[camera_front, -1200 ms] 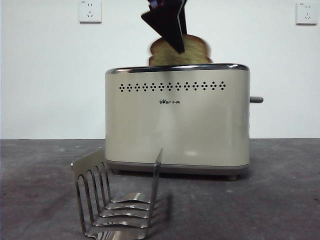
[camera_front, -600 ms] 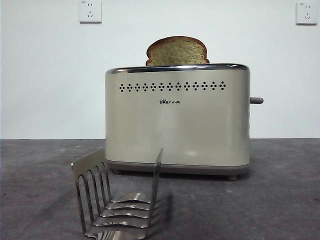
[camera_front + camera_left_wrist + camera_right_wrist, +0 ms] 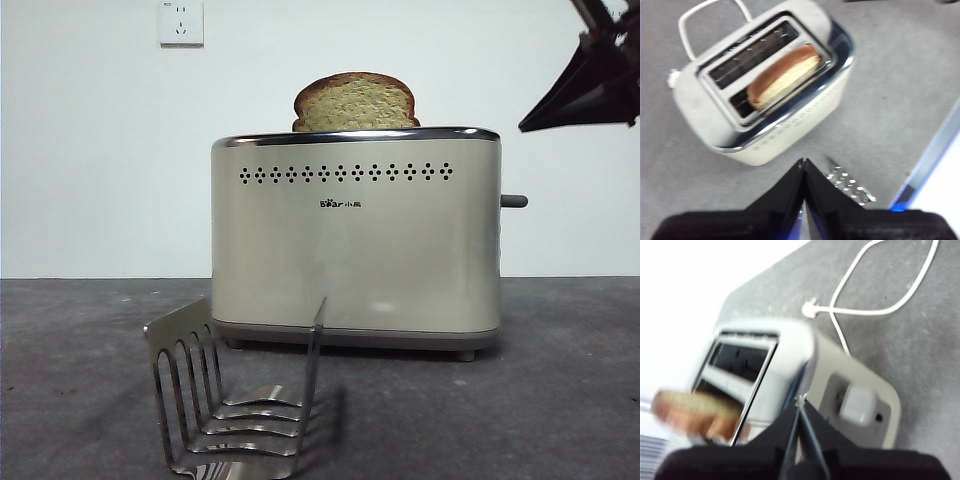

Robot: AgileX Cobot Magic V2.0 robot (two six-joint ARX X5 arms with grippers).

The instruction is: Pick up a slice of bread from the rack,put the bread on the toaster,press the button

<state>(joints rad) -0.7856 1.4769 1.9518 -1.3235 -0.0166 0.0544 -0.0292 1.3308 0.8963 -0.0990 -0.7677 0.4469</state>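
Greenish-tan speckled slice of bread (image 3: 355,102) is seen standing upright in the near slot of the boxy cream toaster (image 3: 355,240). At two o'clock from the toaster the right gripper (image 3: 799,401) is held above the grey lever button (image 3: 513,201), jaws closed and empty. The left gripper (image 3: 804,162) is pressed together high overhead, nothing held. At seven o'clock sits the shiny steel rack (image 3: 235,400).

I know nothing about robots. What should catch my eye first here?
The slice of bread pokes up out of the big cream toaster, standing in one of its top slots. The right gripper looms dark at the upper corner, above the grey button on the toaster's side. A shiny rack stands in front, empty.
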